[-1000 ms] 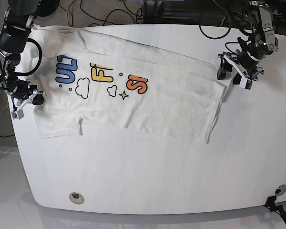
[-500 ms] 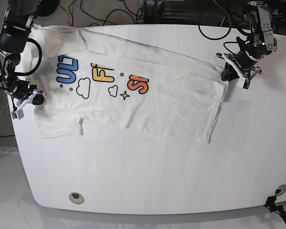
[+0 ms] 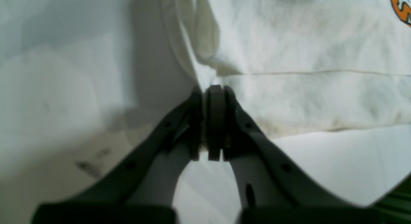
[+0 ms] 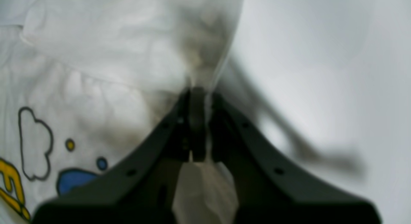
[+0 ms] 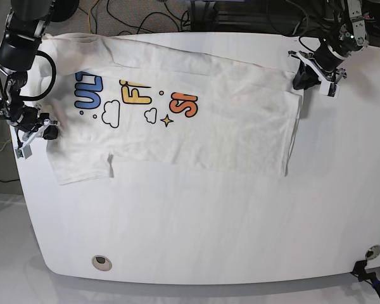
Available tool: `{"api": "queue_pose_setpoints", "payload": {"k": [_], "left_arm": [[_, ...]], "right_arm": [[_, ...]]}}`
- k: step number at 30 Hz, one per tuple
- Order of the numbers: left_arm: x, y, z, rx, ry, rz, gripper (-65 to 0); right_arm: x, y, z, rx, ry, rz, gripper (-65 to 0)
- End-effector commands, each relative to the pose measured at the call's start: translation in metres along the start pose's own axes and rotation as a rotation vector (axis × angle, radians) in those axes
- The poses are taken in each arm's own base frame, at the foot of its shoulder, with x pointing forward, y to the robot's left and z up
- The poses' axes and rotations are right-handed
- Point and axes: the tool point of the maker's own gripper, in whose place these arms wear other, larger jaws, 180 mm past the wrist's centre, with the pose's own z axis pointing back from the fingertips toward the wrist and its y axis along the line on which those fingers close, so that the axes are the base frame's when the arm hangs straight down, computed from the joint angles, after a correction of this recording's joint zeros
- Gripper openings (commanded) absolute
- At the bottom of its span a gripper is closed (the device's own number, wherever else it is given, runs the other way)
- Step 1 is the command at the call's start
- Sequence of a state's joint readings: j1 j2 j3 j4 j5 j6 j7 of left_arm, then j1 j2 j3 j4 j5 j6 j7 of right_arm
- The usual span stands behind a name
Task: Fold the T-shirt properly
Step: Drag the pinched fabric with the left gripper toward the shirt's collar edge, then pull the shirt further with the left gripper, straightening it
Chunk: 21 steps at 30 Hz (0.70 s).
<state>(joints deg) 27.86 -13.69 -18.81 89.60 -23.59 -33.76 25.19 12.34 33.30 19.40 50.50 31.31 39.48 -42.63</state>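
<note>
We work over a glossy white surface (image 5: 196,234) with rounded corners, cables trailing off its far edge, and the T-shirt (image 5: 228,126) lies spread across the far half of it, print side up. We place everything else by that print (image 5: 136,101): the blue, yellow and orange lettering with its clouds and star sits toward the base view's left end of the shirt, and the plain hem end runs off to the right.

Our left gripper (image 5: 315,75) is at the far corner of the hem end, well away from the print, with its jaws clenched on the cloth edge; the left wrist view shows the fabric (image 3: 289,57) pinched between them. Our right gripper (image 5: 35,132) is just beside the blue letters, at the shirt's outer edge, clamped on a pinch of cloth that the right wrist view shows rising into the closed jaws (image 4: 197,121).

We judge the shirt light, limp and easily wrinkled. It should drape and sag between our two holds rather than keep any shape, and thin cotton can slip from a shallow pinch. Hems and seams give the firmest bite, so edges and corners far from the print are where we want our holds, kept level with the cloth lightly taut.
</note>
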Motion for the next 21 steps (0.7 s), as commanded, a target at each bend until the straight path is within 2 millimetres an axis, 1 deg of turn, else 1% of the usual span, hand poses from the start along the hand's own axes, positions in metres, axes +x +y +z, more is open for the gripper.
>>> {"api": "queue_pose_setpoints", "payload": {"k": [1,5,6,8,10,12,14,18,21], "left_arm": [[-0.053,0.003,0.013,0.027,0.199,-0.022,-65.0],[-0.077,0.001,0.028,0.033,0.252,-0.002,-65.0],[-0.078,0.005,0.033,0.048,0.252,0.001,-65.0],[-0.083,0.008,0.041,0.076,0.248,0.035,-65.0],[-0.079,0.016,0.045,0.104,0.233,0.042,-65.0],[-0.084,0.017,0.049,0.108,0.245,0.041,-65.0],[-0.084,0.018,0.050,0.110,0.246,0.040,-65.0],[-0.085,0.018,0.051,0.113,0.251,0.038,-65.0],[-0.088,0.024,0.058,0.118,0.272,0.020,-65.0]], "right_arm": [[0.019,0.003,0.003,0.011,-0.049,0.014,-65.0],[0.017,0.007,0.000,0.020,-0.048,0.010,-65.0],[0.015,0.013,-0.005,0.034,-0.048,0.004,-65.0],[0.016,0.016,-0.007,0.041,-0.050,0.002,-65.0],[0.015,0.019,-0.009,0.047,-0.050,0.001,-65.0],[0.011,0.031,-0.017,0.071,-0.034,0.011,-65.0],[0.020,0.040,-0.020,0.086,-0.040,0.042,-65.0],[0.020,0.049,-0.025,0.103,-0.036,0.052,-65.0],[0.020,0.053,-0.027,0.111,-0.037,0.050,-65.0]]}}
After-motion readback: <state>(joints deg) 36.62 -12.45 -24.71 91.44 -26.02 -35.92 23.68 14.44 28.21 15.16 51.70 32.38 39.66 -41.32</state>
